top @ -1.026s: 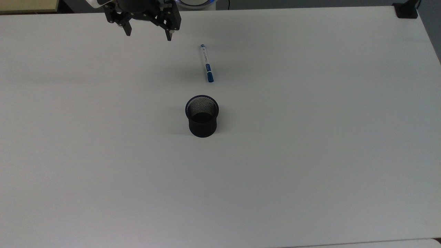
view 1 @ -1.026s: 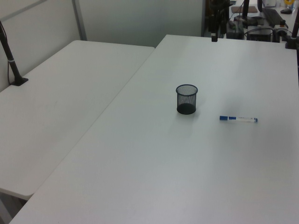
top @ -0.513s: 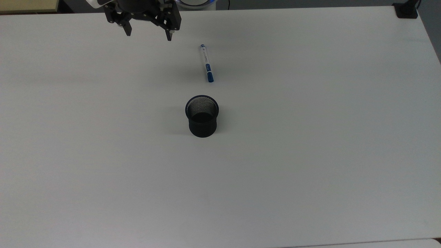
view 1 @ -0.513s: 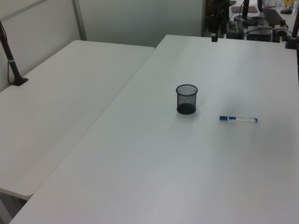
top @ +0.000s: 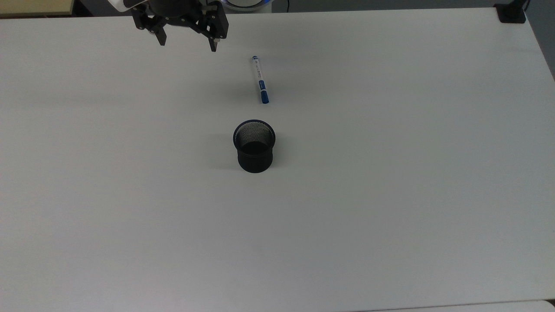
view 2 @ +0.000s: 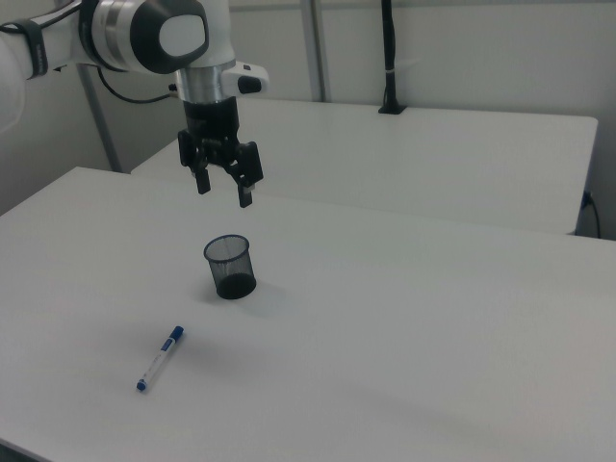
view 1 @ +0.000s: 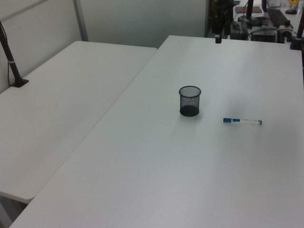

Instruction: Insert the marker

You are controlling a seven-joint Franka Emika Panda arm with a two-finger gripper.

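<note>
The marker (top: 260,79), white with a blue cap, lies flat on the white table (top: 390,173); it also shows as the marker (view 1: 242,121) and the marker (view 2: 160,358). A black mesh cup (top: 254,146) stands upright a short way from the marker's capped end, seen too as the cup (view 1: 190,101) and the cup (view 2: 229,267). My gripper (top: 187,43) hangs open and empty above the table at the top view's upper left, well left of the marker. In the right view the gripper (view 2: 223,191) hovers high behind the cup.
A second white table (view 1: 57,114) adjoins at the left view's left, with a black post (view 1: 12,61) on it. A black clamp (top: 511,13) sits at the table's corner in the top view's upper right. Desk clutter (view 1: 266,23) stands beyond the far edge.
The gripper has shifted only slightly, staying open above the table. The marker and the cup have not moved.
</note>
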